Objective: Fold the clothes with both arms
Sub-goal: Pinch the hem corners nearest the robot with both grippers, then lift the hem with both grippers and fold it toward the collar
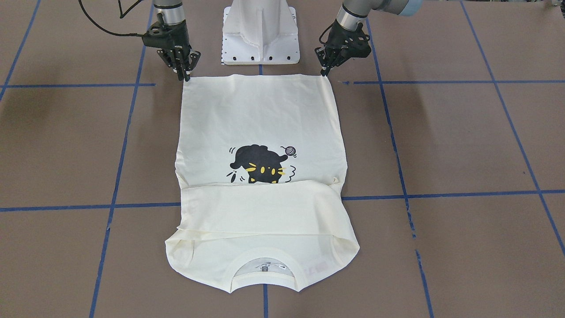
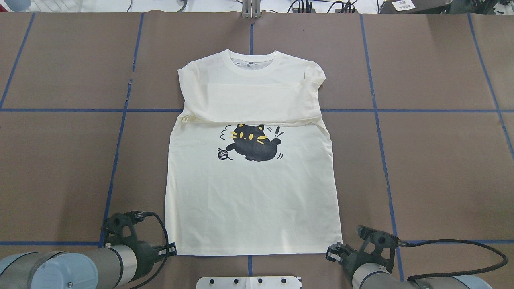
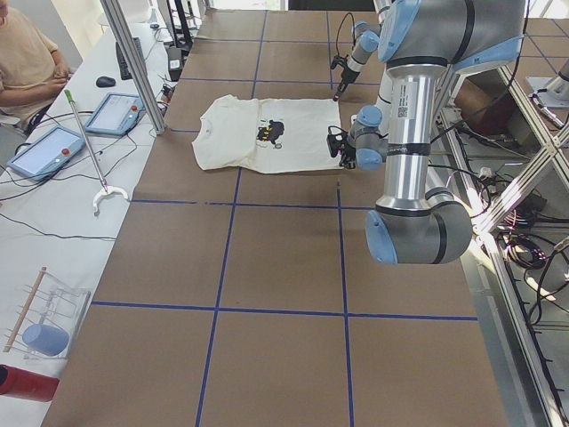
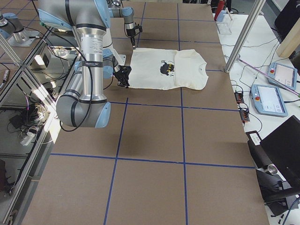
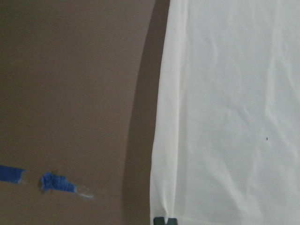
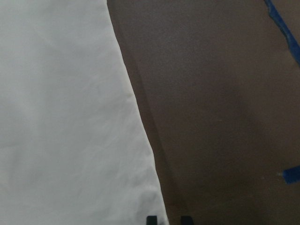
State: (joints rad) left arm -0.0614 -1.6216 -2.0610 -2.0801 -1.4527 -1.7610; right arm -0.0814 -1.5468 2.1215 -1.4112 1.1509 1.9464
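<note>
In the wrist views you see only the fingertips (image 5: 160,220); the rest is cut off. The left gripper (image 1: 325,73) has its tips pressed together on a hem corner of the T-shirt (image 2: 253,192), which lies flat on the table (image 2: 441,168). The right gripper (image 1: 185,76) shows a narrow gap at the other corner. Farther away, folded sleeves (image 2: 249,102) cover the top edge of the cat print (image 2: 251,144); the collar (image 2: 251,65) lies farthest.

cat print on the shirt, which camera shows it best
The overhead exterior view: the cat print sits upright, whole and large there. The front-facing view shows it upside down, its ears clipped by the folded sleeves. Both side views show it tiny; the wrist views show only plain cloth.
</note>
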